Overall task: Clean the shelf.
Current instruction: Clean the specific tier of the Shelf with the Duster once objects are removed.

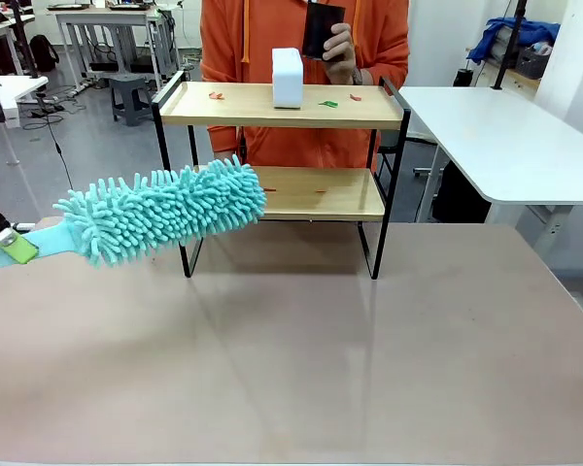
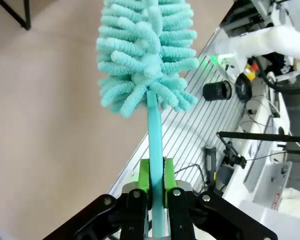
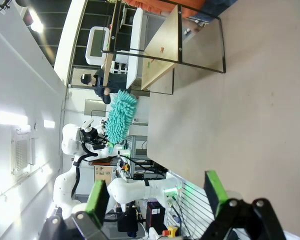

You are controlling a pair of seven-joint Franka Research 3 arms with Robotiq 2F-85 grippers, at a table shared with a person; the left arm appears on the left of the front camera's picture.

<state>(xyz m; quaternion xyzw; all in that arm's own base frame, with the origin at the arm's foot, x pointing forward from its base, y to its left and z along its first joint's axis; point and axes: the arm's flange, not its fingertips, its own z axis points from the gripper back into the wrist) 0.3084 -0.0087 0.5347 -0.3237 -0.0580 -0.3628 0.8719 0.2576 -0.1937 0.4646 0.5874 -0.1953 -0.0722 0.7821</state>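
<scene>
The right pincer (image 3: 155, 181) stands with its green pads (image 3: 97, 197) spread wide and nothing between them, over the beige table (image 3: 250, 110). Far ahead of it the shelf (image 3: 166, 42) appears sideways, the picture being rolled. One wooden board is turned towards the pincer, with tiny red and green flecks (image 3: 161, 49) on it and a white box (image 3: 138, 27) standing on the board above it. Nearer the pincer, off towards the pad at picture left, a teal duster (image 3: 119, 116) hangs clear of the table, its fluffy head close to the shelf's end. A white arm (image 3: 72, 150) behind seems to carry it, though the grip is too small to make out. Orange clothing (image 3: 190, 4) shows beyond the shelf.
</scene>
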